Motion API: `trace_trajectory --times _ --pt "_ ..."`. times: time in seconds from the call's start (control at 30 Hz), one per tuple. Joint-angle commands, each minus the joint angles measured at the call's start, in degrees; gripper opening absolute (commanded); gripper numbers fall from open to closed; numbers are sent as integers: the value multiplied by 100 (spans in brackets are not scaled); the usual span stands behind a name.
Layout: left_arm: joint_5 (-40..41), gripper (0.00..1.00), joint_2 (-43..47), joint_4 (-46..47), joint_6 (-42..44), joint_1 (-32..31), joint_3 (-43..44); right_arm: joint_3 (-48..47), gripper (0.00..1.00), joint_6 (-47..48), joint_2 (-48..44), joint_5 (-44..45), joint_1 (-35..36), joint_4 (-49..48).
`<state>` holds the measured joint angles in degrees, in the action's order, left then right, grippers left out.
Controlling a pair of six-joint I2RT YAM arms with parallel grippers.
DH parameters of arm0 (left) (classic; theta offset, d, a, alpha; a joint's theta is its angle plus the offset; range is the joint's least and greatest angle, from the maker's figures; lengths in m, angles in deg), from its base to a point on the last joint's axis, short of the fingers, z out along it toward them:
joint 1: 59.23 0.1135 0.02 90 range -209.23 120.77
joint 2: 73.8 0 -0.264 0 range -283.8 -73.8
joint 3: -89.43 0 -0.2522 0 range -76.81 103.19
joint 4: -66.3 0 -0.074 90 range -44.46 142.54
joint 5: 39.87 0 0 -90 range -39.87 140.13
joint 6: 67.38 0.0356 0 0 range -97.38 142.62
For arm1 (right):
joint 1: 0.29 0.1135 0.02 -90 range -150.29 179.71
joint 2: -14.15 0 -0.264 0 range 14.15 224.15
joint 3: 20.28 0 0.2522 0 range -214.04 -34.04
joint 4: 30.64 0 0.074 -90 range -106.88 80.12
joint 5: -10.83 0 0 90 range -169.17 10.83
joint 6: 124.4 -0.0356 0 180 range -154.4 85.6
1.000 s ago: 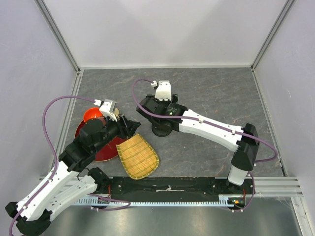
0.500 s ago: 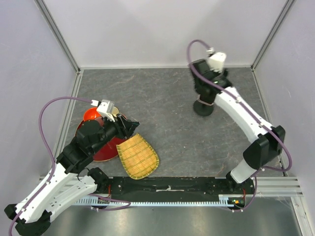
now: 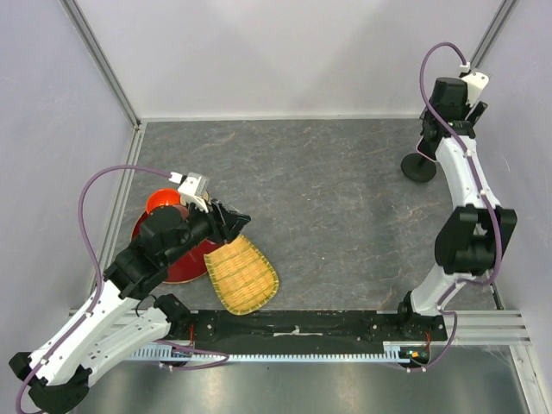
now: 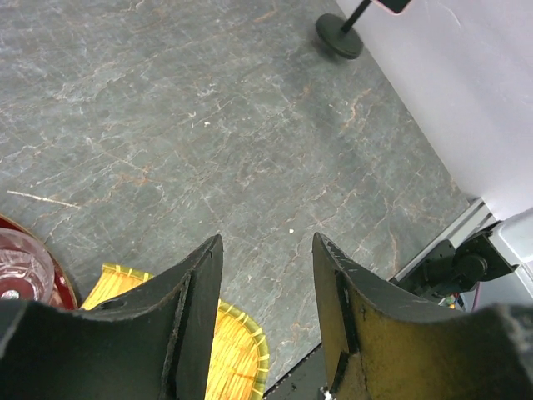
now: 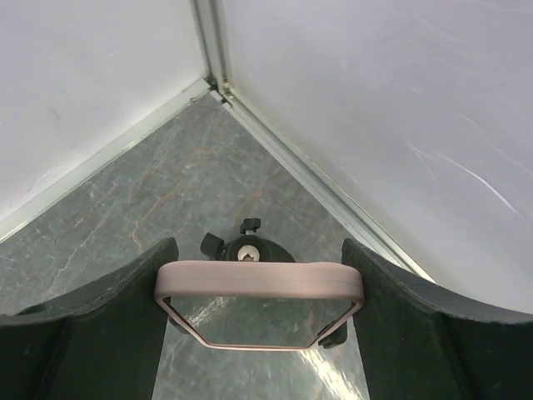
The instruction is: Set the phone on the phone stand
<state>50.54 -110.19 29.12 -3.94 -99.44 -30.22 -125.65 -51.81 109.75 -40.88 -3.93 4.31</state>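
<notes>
The phone, pink-edged with a glossy screen, is clamped across its width in my right gripper near the back right corner. Directly under it stands the phone stand, its black clamp head showing just behind the phone's edge; I cannot tell whether they touch. From above, the stand's round base rests beside the right arm, below my right gripper. The left wrist view shows the base far off and a corner of the phone. My left gripper is open and empty, hovering at the left.
A yellow woven tray lies near the front under my left gripper. A red bowl beside it holds a clear glass. White walls and metal rails close in around the stand's corner.
My right arm swung from the table's middle to the back right corner with the phone in its grip. The stand moved across the table along with it. The left arm barely shifted.
</notes>
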Motion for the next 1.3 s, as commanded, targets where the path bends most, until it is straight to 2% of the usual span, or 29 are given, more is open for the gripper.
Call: trace_trajectory --times 0.0,0.13,0.37,0.7,0.77,0.83,0.87,0.97,1.0,1.03,1.17,1.27 --pt "-295 53 0 540 -129 22 61 -980 0 545 756 -1339 -295 -1592" --pt "-461 54 -185 628 -50 22 43 -1254 0 887 1172 -1787 -410 -1968" --pt "-805 53 -387 944 -138 22 -88 -1895 0 1380 1840 -1535 -410 -2390" --pt "-823 53 -396 989 -191 30 -150 -2528 0 1425 2578 -1376 -401 -2304" --pt "-814 54 -387 971 -200 22 -150 -2537 8 1416 2587 -1341 -401 -2260" --pt "-823 54 -379 953 -217 22 -141 -2502 25 1416 2570 -1280 -392 -2216" --pt "-849 55 -387 936 -235 22 -124 -2519 30 1407 2570 -1279 -392 -2181" --pt "-875 57 -300 927 -349 22 -124 -2773 66 1416 2587 -1297 -366 -1681" --pt "-901 59 -265 944 -462 22 -132 -2853 89 1416 2579 -1271 -331 -1392" --pt "-928 60 -238 971 -516 22 -150 -2984 98 1355 2552 -1210 -313 -1233" --pt "-1025 62 -115 919 -683 22 -89 -3144 98 1038 2168 -964 -260 -371" --pt "-1042 63 -1 822 -797 22 -36 -2731 98 775 1578 -700 -251 -54"
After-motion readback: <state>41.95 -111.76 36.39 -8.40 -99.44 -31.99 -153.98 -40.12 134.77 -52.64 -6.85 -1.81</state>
